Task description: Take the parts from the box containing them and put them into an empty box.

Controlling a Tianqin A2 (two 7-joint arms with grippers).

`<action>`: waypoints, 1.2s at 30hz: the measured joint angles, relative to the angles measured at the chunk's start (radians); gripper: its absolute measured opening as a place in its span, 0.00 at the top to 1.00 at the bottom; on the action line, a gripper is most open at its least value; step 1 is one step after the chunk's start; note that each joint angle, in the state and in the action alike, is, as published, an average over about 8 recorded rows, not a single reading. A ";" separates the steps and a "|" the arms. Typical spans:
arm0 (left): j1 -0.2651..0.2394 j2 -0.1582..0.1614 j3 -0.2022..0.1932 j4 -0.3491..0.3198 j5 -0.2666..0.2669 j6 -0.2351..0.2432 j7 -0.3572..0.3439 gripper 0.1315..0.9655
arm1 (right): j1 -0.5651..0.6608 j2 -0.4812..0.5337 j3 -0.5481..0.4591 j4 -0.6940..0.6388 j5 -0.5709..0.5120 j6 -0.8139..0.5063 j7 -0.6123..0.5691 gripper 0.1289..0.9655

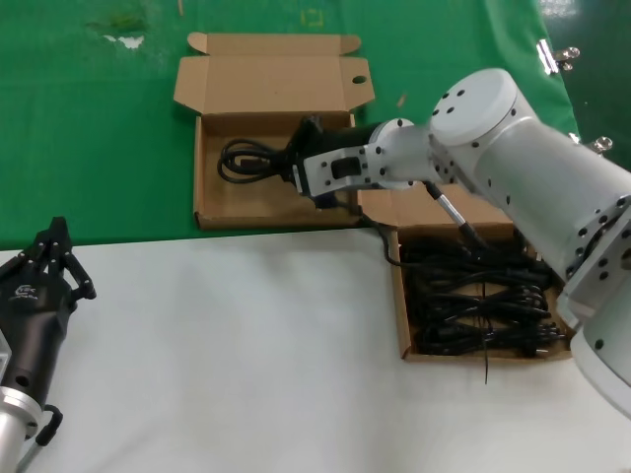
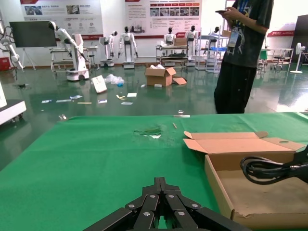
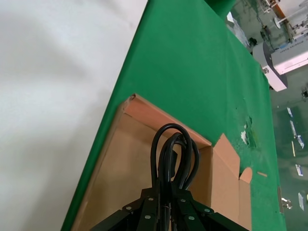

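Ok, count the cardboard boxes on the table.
2. One box on the green cloth, where the right pincer holds a coiled cable; one box of cables nearer, partly hidden by the right arm.

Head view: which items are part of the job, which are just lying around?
Job:
- right pincer, shut on a cable bundle
- near-empty box under it
- full box of cable bundles

Lying about:
- left pincer, parked over the white table
- green mat with scraps
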 joint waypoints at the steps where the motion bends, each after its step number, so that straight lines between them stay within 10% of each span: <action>1: 0.000 0.000 0.000 0.000 0.000 0.000 0.000 0.99 | -0.003 0.000 -0.021 0.003 0.021 0.008 -0.003 0.95; 25: 0.000 0.000 0.000 0.000 0.000 0.000 0.000 0.99 | -0.022 0.000 -0.127 0.003 0.147 0.082 -0.045 0.85; 36: 0.000 0.000 0.000 0.000 0.000 0.000 0.000 0.99 | 0.021 0.002 -0.003 -0.062 0.113 0.032 -0.089 0.72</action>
